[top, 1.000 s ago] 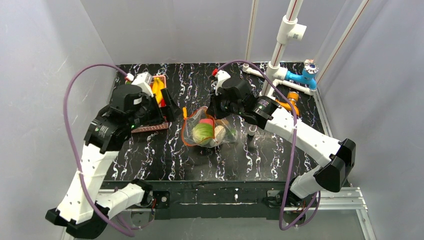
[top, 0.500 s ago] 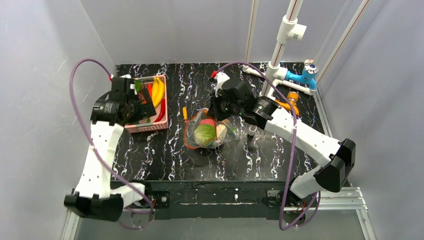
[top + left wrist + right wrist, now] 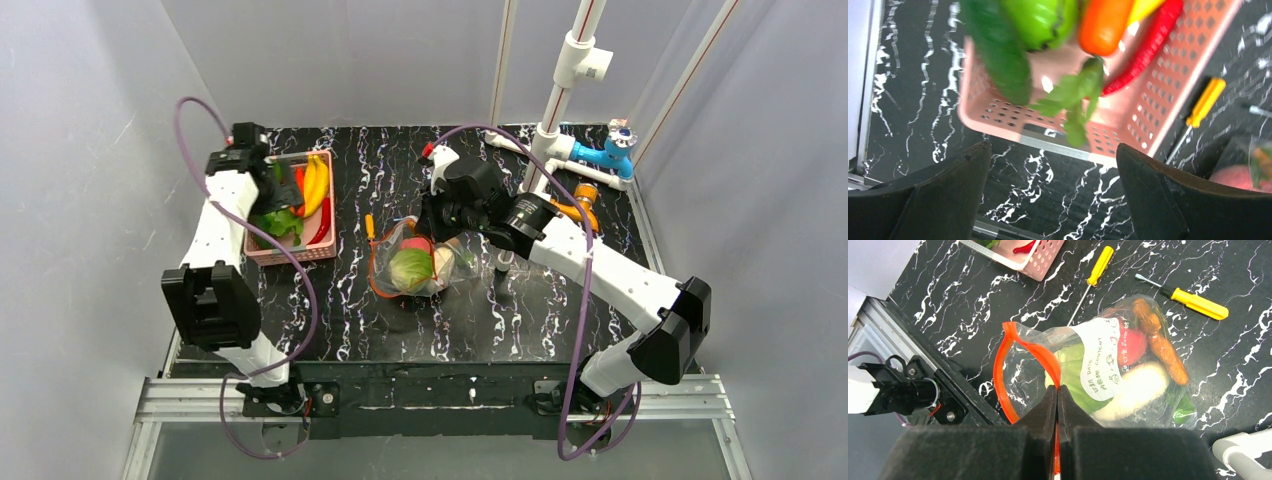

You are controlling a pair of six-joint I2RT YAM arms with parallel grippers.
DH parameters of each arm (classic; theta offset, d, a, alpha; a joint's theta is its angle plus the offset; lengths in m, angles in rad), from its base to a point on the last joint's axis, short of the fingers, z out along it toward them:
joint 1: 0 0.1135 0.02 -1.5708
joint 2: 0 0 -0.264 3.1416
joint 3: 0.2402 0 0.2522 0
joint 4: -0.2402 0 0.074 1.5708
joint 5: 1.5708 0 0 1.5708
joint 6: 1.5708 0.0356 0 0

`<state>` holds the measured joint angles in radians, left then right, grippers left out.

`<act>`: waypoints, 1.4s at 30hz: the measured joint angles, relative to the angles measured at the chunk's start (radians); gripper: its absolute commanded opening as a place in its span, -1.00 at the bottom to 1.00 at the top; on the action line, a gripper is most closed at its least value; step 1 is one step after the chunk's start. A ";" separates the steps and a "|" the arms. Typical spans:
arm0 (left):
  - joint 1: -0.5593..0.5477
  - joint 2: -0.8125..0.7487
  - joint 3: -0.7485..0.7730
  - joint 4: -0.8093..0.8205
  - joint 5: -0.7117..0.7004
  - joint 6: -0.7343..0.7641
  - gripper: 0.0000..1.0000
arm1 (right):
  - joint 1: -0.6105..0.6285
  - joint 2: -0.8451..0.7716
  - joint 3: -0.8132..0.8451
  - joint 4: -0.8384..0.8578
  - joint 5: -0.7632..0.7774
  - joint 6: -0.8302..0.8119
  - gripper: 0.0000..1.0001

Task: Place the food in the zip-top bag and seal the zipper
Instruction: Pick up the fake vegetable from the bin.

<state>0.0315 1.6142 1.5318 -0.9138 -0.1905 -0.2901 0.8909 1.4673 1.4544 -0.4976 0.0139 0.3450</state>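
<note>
We've got the right gripper (image 3: 1058,390) pinched tight on the orange zipper (image 3: 1034,346) of the bag (image 3: 385,262), which sits mid-frame in the top view, stuffed with food (image 3: 1138,385). Its white label (image 3: 1100,362) reads "DATE" and "CONTENT". Our left gripper (image 3: 1052,150) hangs spread wide over the pink basket (image 3: 1168,100), upper left.

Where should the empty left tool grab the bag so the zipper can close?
Probably the free curve of the orange-red zipper, pinched flat across the strip, coming from the left arm's side. The mouth of the bag gapes toward that side, and the right tool pinches another stretch.
</note>
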 measured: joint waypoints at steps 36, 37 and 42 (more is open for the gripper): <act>0.279 0.238 0.055 0.226 0.148 -0.023 -0.28 | -0.001 0.000 -0.030 0.023 -0.045 0.018 -0.97; 0.279 0.241 0.055 0.226 0.148 -0.021 -0.34 | -0.001 0.000 -0.030 0.023 -0.045 0.018 -0.97; 0.279 0.253 0.088 0.203 0.151 -0.004 -0.62 | -0.001 0.000 -0.030 0.023 -0.045 0.019 -0.97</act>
<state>0.3103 1.8671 1.6199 -0.7109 -0.0395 -0.2943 0.8902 1.4670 1.4246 -0.4751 -0.0311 0.3637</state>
